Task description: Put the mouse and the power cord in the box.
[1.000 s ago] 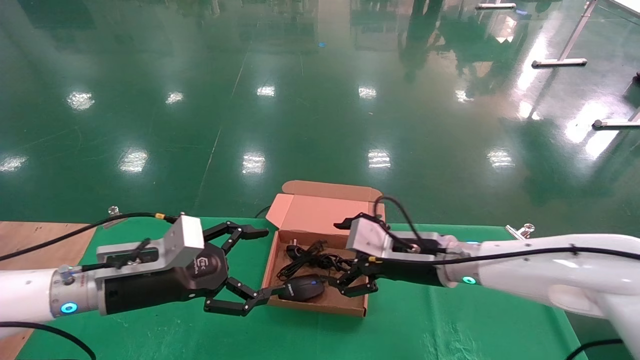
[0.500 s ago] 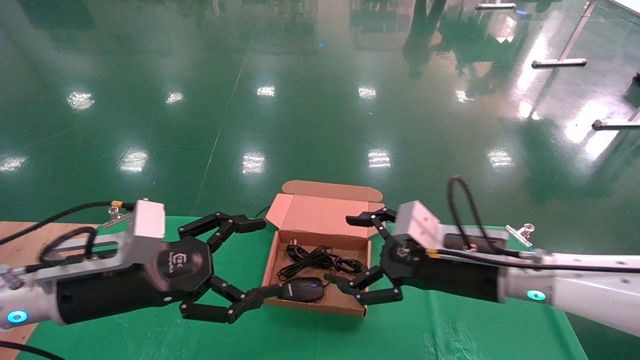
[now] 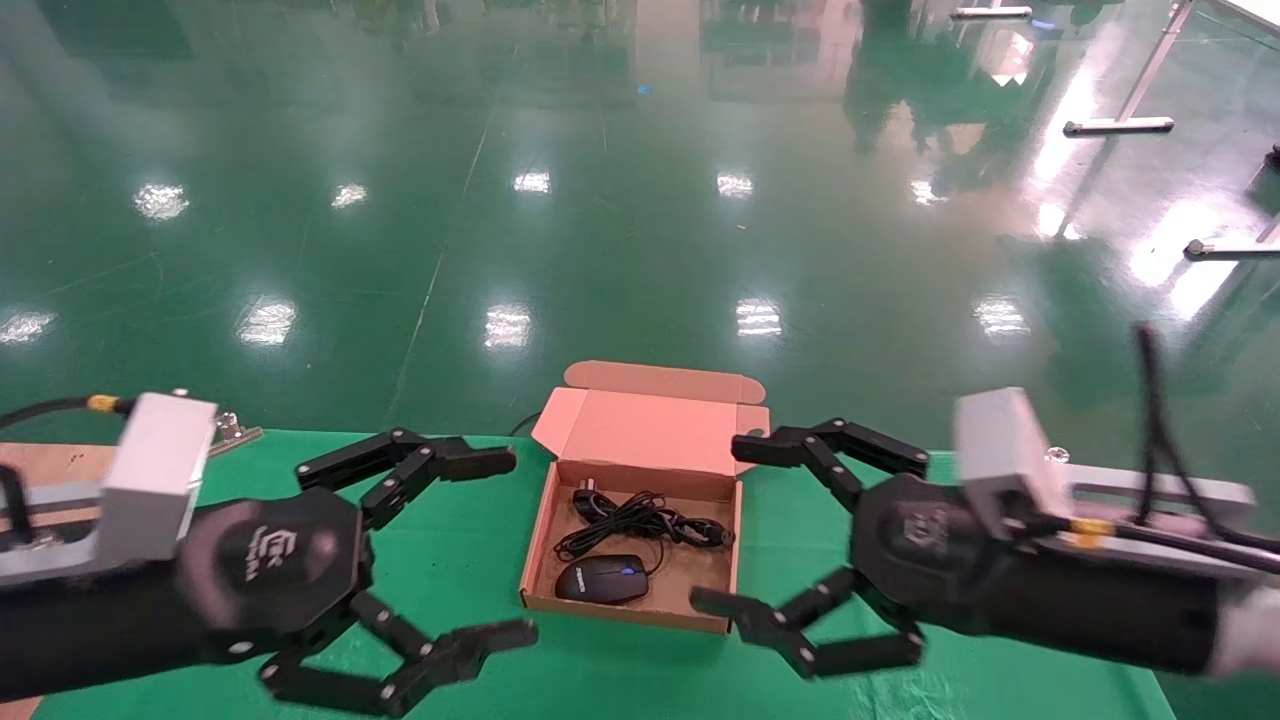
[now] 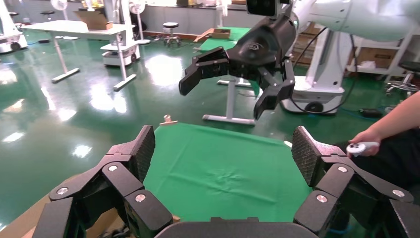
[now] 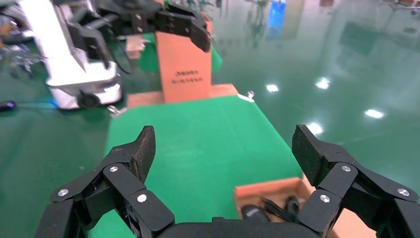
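The brown cardboard box (image 3: 620,612) lies open on the green cloth, its flap lid standing up at the back. Inside it rest the black mouse (image 3: 603,579), near the front wall, and the bundled power cord (image 3: 640,523) behind it. My left gripper (image 3: 510,546) hovers open just left of the box, holding nothing. On the box's right side my right gripper (image 3: 725,526) is open and empty too. The right wrist view shows a corner of the box (image 5: 277,191) with the mouse (image 5: 252,213) and the cord (image 5: 282,208) below my open right gripper (image 5: 223,148).
Green cloth (image 3: 480,560) covers the table; bare wood (image 3: 50,460) shows at the far left. Metal clamps (image 3: 230,432) (image 3: 1045,458) sit on the far edge. Beyond is shiny green floor. A person's hand with a controller (image 4: 364,146) is beside the table.
Both grippers have drawn back from the box, outward and toward me, staying open. The mouse and the power cord lie unmoved in the box.
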Controlling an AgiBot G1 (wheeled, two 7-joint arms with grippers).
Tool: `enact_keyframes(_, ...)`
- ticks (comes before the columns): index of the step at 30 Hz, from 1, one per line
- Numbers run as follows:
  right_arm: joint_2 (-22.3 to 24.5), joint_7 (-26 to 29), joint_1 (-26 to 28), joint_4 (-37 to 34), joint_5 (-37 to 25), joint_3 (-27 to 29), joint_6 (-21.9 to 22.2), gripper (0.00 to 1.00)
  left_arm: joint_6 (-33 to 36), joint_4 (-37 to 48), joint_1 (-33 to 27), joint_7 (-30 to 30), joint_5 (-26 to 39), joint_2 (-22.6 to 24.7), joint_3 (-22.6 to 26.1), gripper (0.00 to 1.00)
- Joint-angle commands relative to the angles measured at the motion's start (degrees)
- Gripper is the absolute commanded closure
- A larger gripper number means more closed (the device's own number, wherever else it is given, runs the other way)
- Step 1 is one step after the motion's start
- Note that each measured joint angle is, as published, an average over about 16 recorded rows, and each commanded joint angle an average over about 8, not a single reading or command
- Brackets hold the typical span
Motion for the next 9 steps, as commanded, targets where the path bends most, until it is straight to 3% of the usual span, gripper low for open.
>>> enact_keyframes(1,1.4,1.3,-0.9,1.7,1.4,1.3,-1.4,0.00,0.4,-2.2,0.9,-1.7,-0.1,-0.8,-1.4,0.00)
enact_keyframes(9,6.1,5.6,-4.0,7.3,6.1,5.4,-5.9,0.00,1.5,-9.4,3.7,-7.2,-0.5,-3.6,-6.1,0.00)
